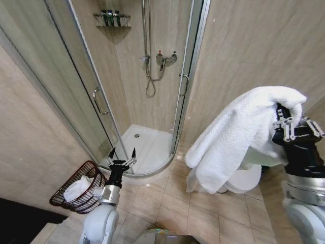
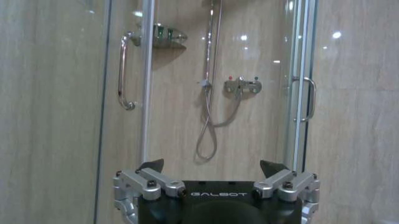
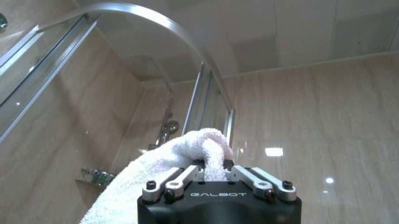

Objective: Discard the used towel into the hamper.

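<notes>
One big white towel hangs at right of the head frame, thick terry w/ soft folds, draped from upper right down toward centre, lower end loose above the tiled floor. Right hand is raised at far right; in the right wrist view its fingers are closed tight on a bunched fold of the towel, so it's pinched betw. the two sides w/ no gap showing. Hamper sits lower left of the head frame on the floor, just beside the shower's glass door: small round dark red-brown wire basket, horizontal ribs, wider at the rim, tilted a bit in this view. White cloth already lies inside it. Left hand is low, lower left-centre, just right of the hamper and above it, not touching; fingers spread wide, nothing betw. them. Left wrist view shows the same: both fingertips well apart, pointing at the shower cabin w/ hose and mixer tap. Towel and hamper are well apart, opposite sides of the head frame.
</notes>
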You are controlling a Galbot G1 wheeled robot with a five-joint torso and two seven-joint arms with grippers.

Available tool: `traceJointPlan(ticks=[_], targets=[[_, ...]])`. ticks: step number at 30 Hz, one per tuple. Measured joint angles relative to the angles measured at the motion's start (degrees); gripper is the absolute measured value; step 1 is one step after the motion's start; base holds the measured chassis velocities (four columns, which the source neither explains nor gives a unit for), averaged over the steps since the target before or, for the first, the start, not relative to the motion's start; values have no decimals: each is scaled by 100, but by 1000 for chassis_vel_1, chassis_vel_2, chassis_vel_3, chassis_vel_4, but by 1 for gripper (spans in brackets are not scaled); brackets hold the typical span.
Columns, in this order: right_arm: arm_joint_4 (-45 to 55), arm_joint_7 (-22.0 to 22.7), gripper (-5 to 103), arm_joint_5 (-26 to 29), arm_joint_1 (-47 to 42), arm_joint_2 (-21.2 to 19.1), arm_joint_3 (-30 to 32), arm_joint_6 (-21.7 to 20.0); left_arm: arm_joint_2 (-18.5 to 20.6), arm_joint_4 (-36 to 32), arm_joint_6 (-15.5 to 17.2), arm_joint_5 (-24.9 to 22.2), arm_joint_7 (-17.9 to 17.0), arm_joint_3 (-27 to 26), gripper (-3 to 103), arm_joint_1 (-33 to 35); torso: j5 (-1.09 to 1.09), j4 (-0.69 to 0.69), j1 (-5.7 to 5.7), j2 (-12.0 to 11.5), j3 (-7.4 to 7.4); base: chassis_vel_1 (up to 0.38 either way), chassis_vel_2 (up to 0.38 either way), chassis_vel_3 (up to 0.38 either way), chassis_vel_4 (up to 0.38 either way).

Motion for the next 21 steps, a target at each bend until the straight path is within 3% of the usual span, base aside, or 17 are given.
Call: traceJointPlan(ticks=[12, 21], targets=[[0, 2, 12, 2, 2, -7, 5, 1, 0, 0, 0, 0, 0, 0, 100, 0, 0, 0, 182, 394, 211, 0, 0, 0, 0], [0, 2, 12, 2, 1, -4, 6, 2, 0, 0, 0, 0, 0, 0, 100, 0, 0, 0, 198, 421, 224, 0, 0, 0, 0]])
